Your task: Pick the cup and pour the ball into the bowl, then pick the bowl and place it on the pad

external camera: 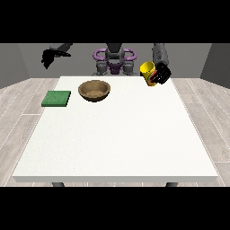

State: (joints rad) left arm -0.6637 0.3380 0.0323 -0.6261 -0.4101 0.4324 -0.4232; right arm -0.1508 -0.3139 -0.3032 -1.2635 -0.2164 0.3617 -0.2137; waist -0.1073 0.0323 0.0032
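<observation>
The robot hand at the view's right (pixel 161 74) grasps the yellow cup (pixel 148 73), tilted, at three o'clock of the wooden bowl (pixel 94 90); the green pad (pixel 56 99) lies at the bowl's nine o'clock on the counter (pixel 117 143). The other robot hand's (pixel 47 57) state: open and empty.

Bowl (pixel 94 90) sits on the desk (pixel 117 143) toward the far edge, pad (pixel 56 99) lying to its left near the desk's left side. Over at the right, the cup (pixel 148 73) is in the hand (pixel 161 74), well apart from the bowl.
</observation>
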